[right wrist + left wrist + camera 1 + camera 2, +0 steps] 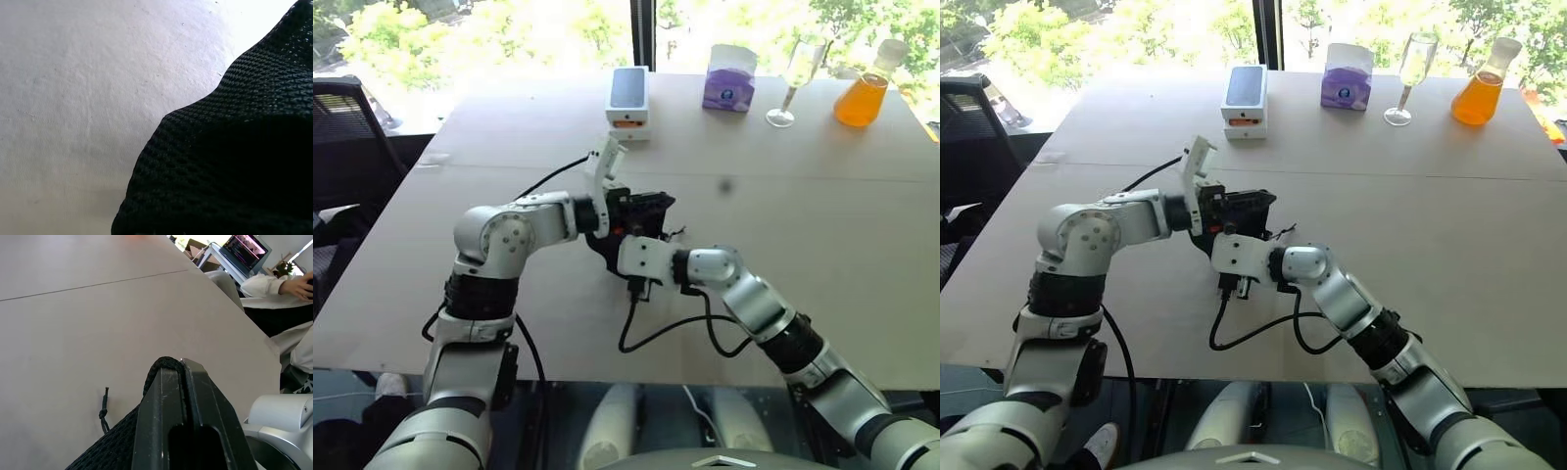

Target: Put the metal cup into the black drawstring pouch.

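The black drawstring pouch [603, 245] is held up a little above the middle of the table between my two hands. My left gripper [182, 363] is shut, its fingers [166, 401] pinching the pouch's woven rim [115, 438]. The thin cord [103, 412] hangs from the pouch over the tabletop. My right gripper [628, 257] comes in from the right and points left into the pouch; black mesh cloth [234, 147] lies right in front of it. The metal cup is hidden.
Along the far edge stand a white phone box [628, 98], a purple tissue pack [729, 78], a clear wine glass [793, 78] and a flask of orange liquid [862, 93]. A black cable [666, 328] loops under my right wrist. A person [279, 284] sits beyond the table's edge.
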